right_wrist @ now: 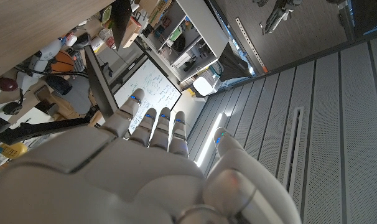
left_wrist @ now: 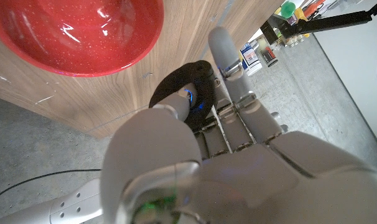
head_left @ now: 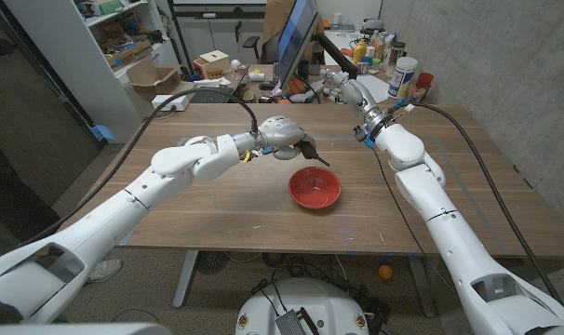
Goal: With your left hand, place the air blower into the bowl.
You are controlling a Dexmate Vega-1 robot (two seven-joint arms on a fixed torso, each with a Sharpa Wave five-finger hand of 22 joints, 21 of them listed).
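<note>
My left hand hovers over the table's middle and grips the black air blower, whose nozzle points down and right toward the red bowl. The blower hangs just beyond the bowl's far left rim, above the wood. In the left wrist view the black blower sits wrapped in the fingers of my left hand, with the shiny red bowl close by. My right hand is raised at the table's far edge; the right wrist view shows that right hand with fingers stretched out and holding nothing.
The wooden table carries the bowl near its centre. Behind the far edge stand a monitor, bottles and cans, boxes and shelves. Cables run along my right arm.
</note>
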